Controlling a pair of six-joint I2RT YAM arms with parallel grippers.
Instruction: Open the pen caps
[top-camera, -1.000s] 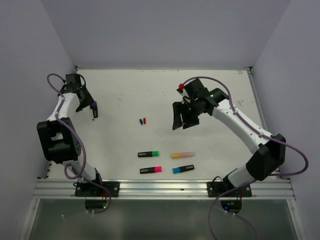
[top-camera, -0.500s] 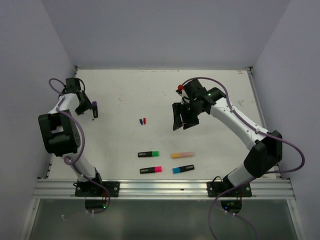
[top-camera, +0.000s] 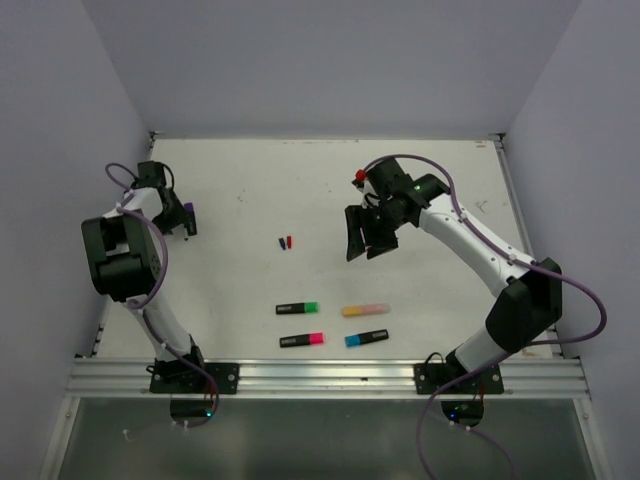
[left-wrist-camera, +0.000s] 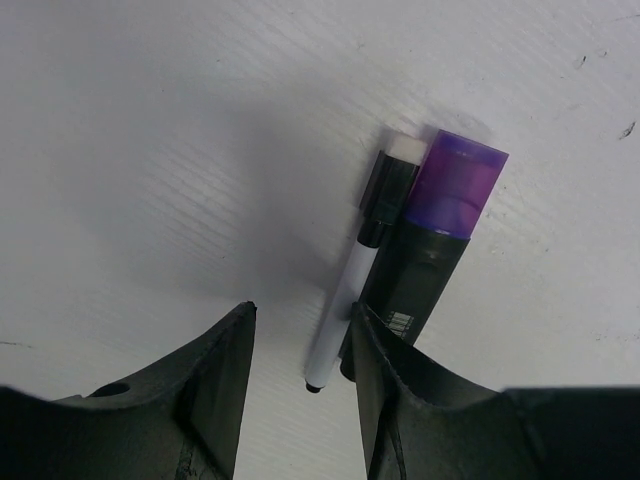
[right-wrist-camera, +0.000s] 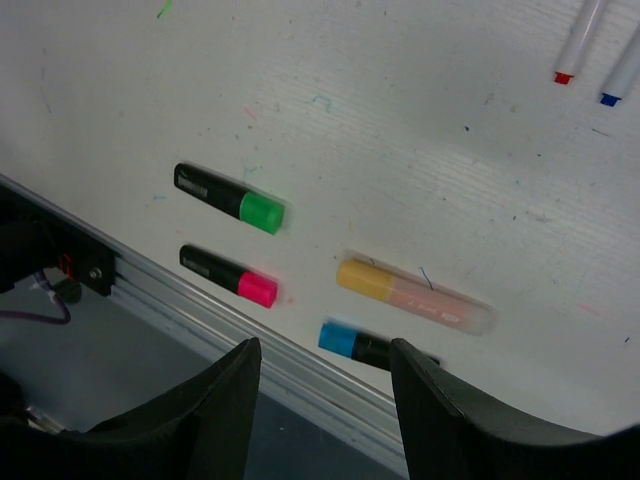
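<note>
The left pincer, at ten o'clock of the table, is spread, with the tip of a thin white pen between its jaws. The purple cap lies at its one o'clock. The right pincer, spread too, hangs near the middle. Four capped highlighters lie at six o'clock.

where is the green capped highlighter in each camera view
Top external: green-capped highlighter lies low in the picture, just left of centre.
Left wrist: not in view.
Right wrist: green-capped highlighter lies left of centre.
Shared landmark: the pink-capped highlighter lies parallel right beside it in both.
</note>
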